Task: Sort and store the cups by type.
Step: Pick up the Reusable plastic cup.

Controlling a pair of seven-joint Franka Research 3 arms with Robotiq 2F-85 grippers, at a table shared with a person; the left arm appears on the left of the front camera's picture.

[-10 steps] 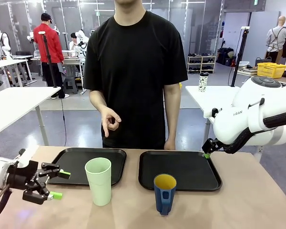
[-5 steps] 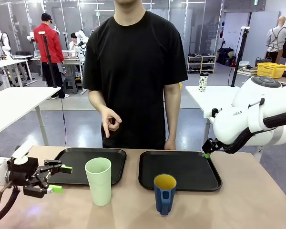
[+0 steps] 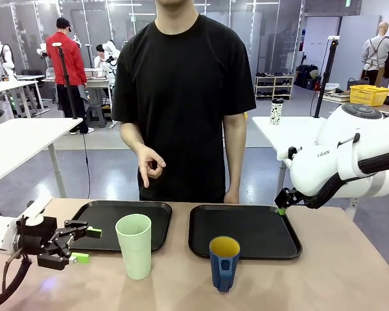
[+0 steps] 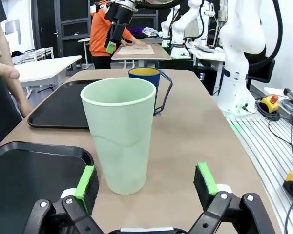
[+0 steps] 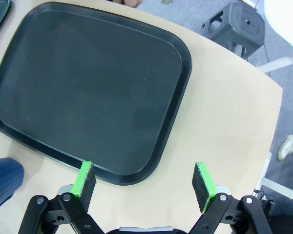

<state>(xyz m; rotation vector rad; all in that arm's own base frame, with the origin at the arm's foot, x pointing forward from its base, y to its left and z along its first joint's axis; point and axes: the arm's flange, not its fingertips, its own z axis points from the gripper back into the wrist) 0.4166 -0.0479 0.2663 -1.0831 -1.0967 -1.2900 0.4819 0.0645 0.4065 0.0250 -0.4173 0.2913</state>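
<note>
- Tall pale-green handleless plastic tumbler (image 3: 134, 246): upright on the tan table (image 3: 337, 272), close to the front edge, left of the middle, just off the near right corner of the left black plastic tray (image 3: 104, 223).
- Shorter dark-blue mug with handle and yellow inside (image 3: 223, 262): upright near the front edge, about mid-table, just in front of the near edge of the right black plastic tray (image 3: 246, 230). Handle turned toward the front edge.
- Tumbler and mug: well apart, neither on a tray.
- Left gripper (image 3: 87, 245): low over the table by the left edge, toward the front. Fingers spread wide, holding nothing, aimed sideways at the tumbler.
- Left wrist view: tumbler (image 4: 118, 136) straight ahead of the spread green pads (image 4: 85, 180), not touched. Mug (image 4: 147, 78) behind it.
- Right gripper (image 3: 282, 208): above the table beside the far right corner of the right tray, toward the right edge.
- Right wrist view: green pads (image 5: 85, 180) set wide, nothing between them. Below, nearly the whole right tray (image 5: 88, 87) and bare table. Part of the mug (image 5: 2, 187) at the lower left.
- Person at the far edge: one hand (image 3: 149, 165) raised in front of the body.
</note>
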